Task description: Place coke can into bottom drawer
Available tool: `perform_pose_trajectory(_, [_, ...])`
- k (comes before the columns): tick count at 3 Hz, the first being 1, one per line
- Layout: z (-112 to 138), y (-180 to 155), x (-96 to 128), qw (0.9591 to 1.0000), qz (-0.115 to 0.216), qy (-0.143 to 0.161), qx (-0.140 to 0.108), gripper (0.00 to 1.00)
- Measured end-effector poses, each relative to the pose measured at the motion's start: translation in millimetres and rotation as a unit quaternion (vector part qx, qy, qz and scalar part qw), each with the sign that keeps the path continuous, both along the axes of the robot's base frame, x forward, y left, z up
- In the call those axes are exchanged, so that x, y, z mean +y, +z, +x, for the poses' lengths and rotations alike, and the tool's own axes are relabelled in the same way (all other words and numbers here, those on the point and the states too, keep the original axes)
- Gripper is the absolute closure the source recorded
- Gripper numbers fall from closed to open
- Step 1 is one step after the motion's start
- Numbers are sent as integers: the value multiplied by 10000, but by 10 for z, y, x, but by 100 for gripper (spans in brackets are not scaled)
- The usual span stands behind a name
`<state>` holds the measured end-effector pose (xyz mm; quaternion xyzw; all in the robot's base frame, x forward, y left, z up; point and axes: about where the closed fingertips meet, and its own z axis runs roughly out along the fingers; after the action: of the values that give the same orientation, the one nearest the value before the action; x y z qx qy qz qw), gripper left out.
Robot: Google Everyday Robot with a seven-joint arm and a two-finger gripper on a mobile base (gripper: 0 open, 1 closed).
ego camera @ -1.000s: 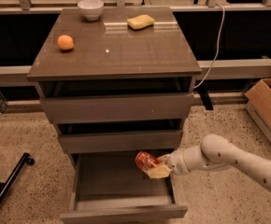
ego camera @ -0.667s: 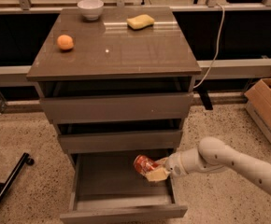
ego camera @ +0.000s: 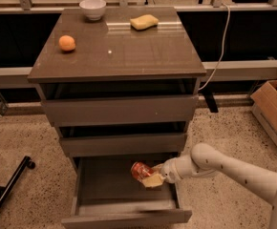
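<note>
— Where is the claw (ego camera: 149, 174) seen?
— Low down, over the right side of the pulled-out bottom drawer (ego camera: 105, 182). It is carried at the end of a white arm (ego camera: 224, 166).

— Is anything held in it?
— Yes. The coke can (ego camera: 140, 169) is gripped by it. The can is tipped on its side over the drawer. Whether the drawer floor is touched cannot be told.

— Can the whole claw be seen?
— No. Only one pale finger (ego camera: 154, 180) is seen, under the can. The other one is hidden behind the can, and part of the can is covered too.

— And the arm?
— It is cut off at the right edge.

— Is all of the drawer seen?
— No. Its back part is lost in the dark under the middle drawer (ego camera: 122, 144).

— What is found higher up?
— On the tabletop (ego camera: 129, 56), an orange (ego camera: 67, 43), a white bowl (ego camera: 92, 8) and a yellow sponge (ego camera: 144, 22) are seen. The inside of the bowl is hidden.

— And on the floor?
— A cardboard box (ego camera: 272, 111) is cut off on the right. A black bar (ego camera: 9, 187) is cut off on the left.
</note>
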<state>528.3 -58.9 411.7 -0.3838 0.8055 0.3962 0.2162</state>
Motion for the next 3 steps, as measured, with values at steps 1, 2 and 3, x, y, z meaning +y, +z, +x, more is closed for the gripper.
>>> perform_pose_trajectory(1, [138,-425,97,9998,182,-32,-41,100])
perform_pose_trajectory(2, [265,-877,168,9995,315,-29,80,100])
perform_pose_trajectory(3, [422,-1391,189,9987,378,-111,314,100])
